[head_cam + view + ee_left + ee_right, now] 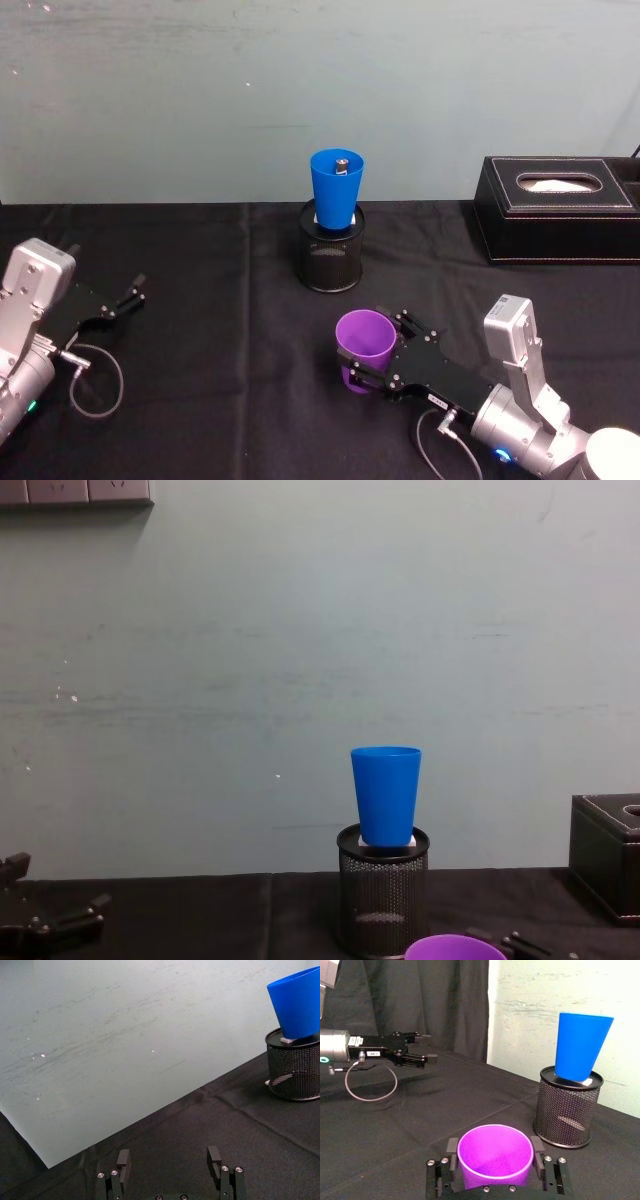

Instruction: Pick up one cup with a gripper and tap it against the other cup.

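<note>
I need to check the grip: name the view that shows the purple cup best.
Right wrist view: the purple cup sits between the right gripper fingers, rim and walls visible. Head view shows it from above, gripper at its sides. Chest view catches its rim.

The scene is lit evenly and fairly brightly from above, and the pale green wall (300,680) is rendered without strong gradients. Small specular specks are seen on the wall in the left wrist view. The black cloth of the table (220,330) is shown very dark, so little shadow can be made out on it. The blue cup (336,188) and the purple cup (495,1156) are saturated and crisply outlined, with a soft sheen inside the purple rim. Mild softness is noted in the head view, and the mesh holder (567,1107) is resolved sharply in the right wrist view.
</note>
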Motion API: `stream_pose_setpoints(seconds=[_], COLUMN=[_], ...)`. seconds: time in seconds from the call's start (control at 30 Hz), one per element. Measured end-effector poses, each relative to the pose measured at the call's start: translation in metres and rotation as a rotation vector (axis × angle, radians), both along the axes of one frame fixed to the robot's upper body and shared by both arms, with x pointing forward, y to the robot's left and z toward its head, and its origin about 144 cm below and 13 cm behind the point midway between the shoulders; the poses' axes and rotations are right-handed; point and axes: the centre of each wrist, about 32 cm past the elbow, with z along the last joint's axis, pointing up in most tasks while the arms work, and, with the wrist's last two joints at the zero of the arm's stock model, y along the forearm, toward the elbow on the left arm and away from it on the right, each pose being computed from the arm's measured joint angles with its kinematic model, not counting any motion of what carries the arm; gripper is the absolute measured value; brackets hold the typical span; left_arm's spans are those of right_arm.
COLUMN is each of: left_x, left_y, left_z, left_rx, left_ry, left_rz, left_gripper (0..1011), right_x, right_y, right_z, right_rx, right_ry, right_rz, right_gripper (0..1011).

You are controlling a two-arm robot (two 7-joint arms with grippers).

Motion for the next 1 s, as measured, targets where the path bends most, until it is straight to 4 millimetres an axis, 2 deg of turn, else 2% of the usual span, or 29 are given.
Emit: stream_pose_setpoints(seconds=[0.17, 0.43, 0.63, 0.8, 1.0], left_x=[0.000, 0.000, 0.000, 0.000, 0.000], left_y=[0.000, 0.000, 0.000, 0.000, 0.000], left_z=[0.000, 0.000, 0.000, 0.000, 0.000], left_rx=[0.000, 0.000, 0.000, 0.000, 0.000], left_ry=[0.000, 0.000, 0.000, 0.000, 0.000], left_rz=[0.000, 0.000, 0.000, 0.000, 0.000], left_gripper=[1000, 1000, 1000, 1000, 1000], right_x=[0.000, 0.000, -0.005, -0.011, -0.018], right_y=[0.000, 0.001, -0.007, -0.015, -0.019], right_z=[0.001, 0.030, 0.057, 0.062, 0.053], right_rx=[0.000, 0.053, 0.129, 0.132, 0.114], right_ry=[-0.002, -0.075, -0.129, -0.124, -0.096], right_rz=[0.001, -0.006, -0.102, -0.235, -0.378], right_gripper=[998, 1002, 1002, 1003, 1003])
